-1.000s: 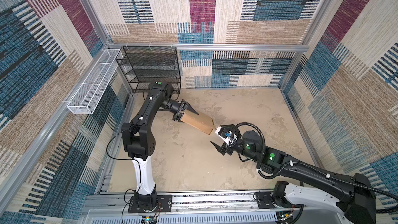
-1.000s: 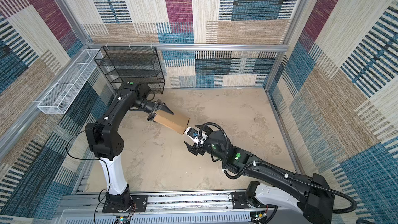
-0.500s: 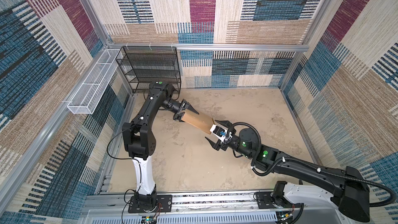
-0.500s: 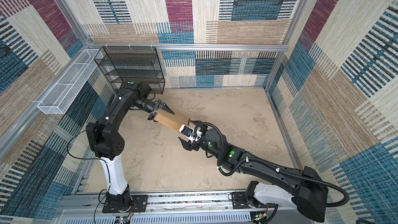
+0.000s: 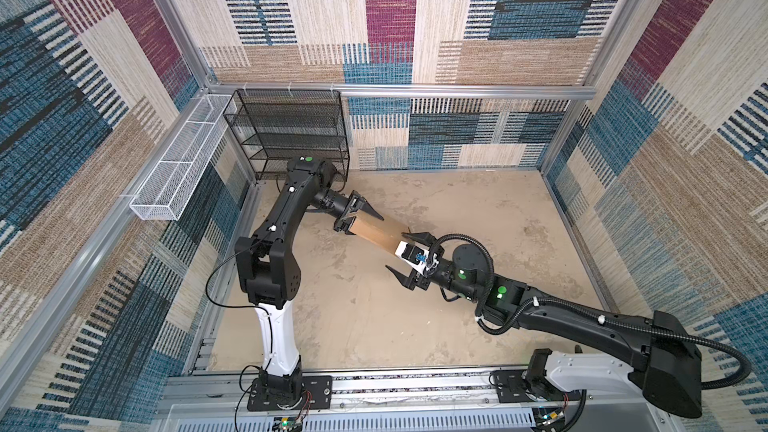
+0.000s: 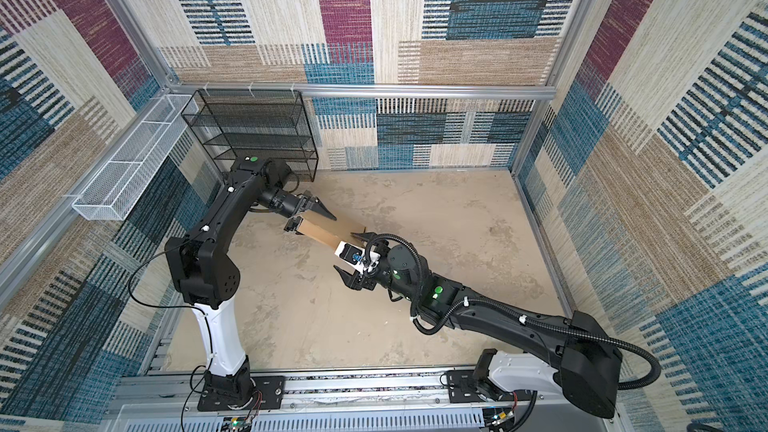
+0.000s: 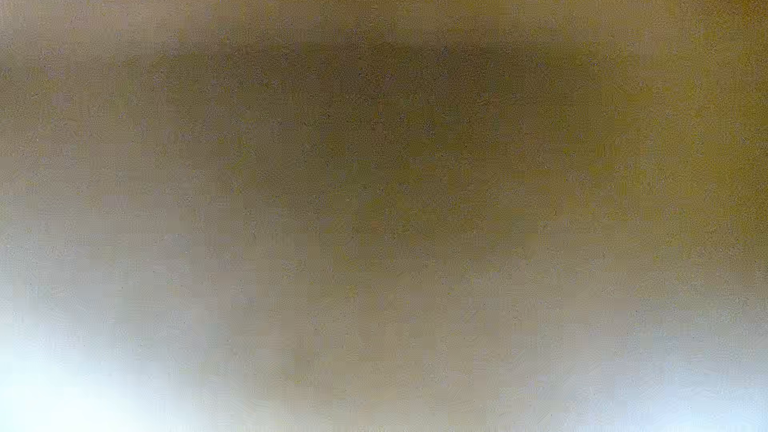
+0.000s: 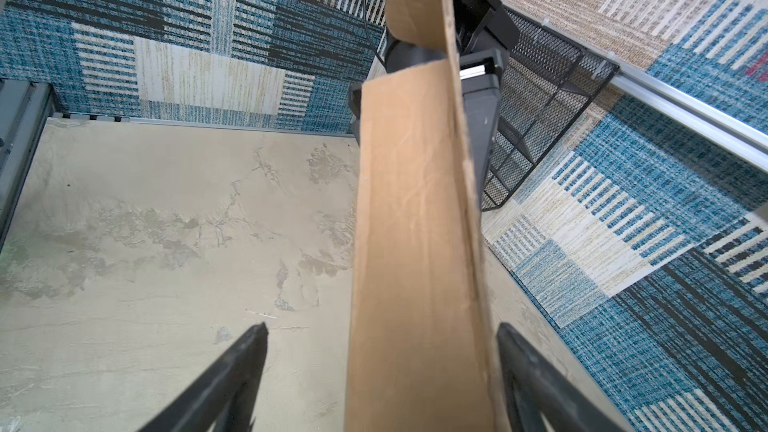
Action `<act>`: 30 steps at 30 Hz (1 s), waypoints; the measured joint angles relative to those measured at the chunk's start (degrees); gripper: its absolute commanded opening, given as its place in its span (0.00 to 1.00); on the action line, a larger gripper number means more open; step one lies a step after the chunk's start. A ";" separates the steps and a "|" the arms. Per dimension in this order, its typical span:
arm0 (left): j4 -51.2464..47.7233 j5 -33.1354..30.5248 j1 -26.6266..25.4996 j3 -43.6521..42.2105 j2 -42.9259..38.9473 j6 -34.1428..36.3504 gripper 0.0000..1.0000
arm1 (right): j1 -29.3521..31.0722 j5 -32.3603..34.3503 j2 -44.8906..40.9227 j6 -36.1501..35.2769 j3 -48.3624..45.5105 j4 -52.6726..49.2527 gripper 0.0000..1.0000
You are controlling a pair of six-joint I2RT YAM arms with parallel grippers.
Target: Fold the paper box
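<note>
Underneath everything we list a beige mottled surface (image 5: 478,209). At its back left corner, a black wire rack (image 5: 291,130); beside that, on the wall, a white wire basket (image 5: 178,160). Above the surface's middle we record the paper box (image 5: 374,229), brown cardboard, held aloft and slanted. Left gripper (image 5: 354,219): jaws pinching one end of it. Right gripper (image 8: 380,328): jaws spread to either side of the other end.

shelf rack (image 5: 291,130): far-left corner of worktop (image 5: 478,209).
wire basket (image 5: 183,160): above worktop's left edge, just beside rack.
paper box (image 5: 376,230): left of worktop centre, before rack, running far-left to near-right.
left gripper (image 5: 360,221): clamped on box's far-left end.
right gripper (image 5: 397,252): spread around near-right end, one finger clear of box.
</note>
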 measured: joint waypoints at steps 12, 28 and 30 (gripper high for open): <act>0.00 -1.42 0.02 -0.20 -0.02 0.20 0.00 | 1.05 0.35 3.17 0.00 0.09 4.42 0.86; 0.00 -0.72 0.00 -0.28 -0.52 0.20 0.00 | 1.36 5.18 3.06 -2.69 -1.81 8.74 0.73; 0.00 -0.70 0.00 -0.28 -0.52 0.20 0.00 | 1.36 5.46 3.06 -3.04 -1.81 8.74 0.75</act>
